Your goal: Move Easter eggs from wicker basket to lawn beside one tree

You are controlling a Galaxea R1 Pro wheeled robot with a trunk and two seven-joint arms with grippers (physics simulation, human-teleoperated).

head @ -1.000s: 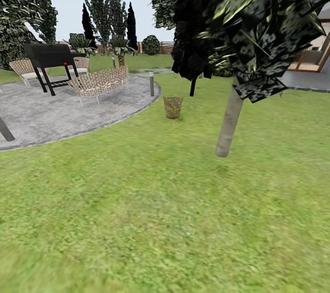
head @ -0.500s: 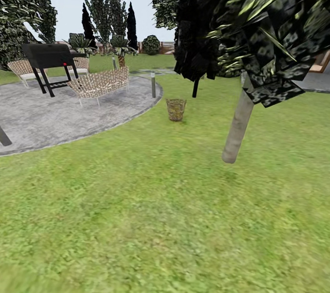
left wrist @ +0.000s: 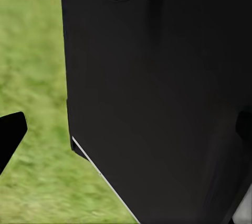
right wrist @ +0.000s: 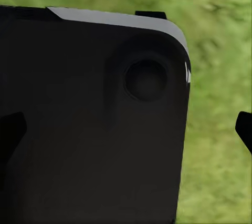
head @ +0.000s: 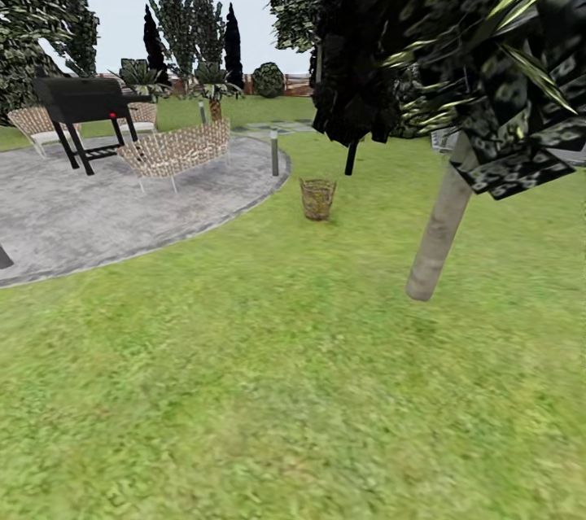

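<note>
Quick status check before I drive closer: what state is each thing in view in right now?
Wicker basket: upright on the lawn, beside the paved patio's edge; contents too small to tell.
Tree: standing, pale trunk leaning slightly, no eggs visible at its base.
Grill: lid closed, on the patio.
Wicker sofa: upright, unoccupied.

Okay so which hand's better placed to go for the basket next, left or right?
Neither yet. The basket stands far ahead on the lawn, left of the tree and about centred in the head view. The wrist views show dark robot body over grass, with neither hand near it. Drive closer first.
</note>
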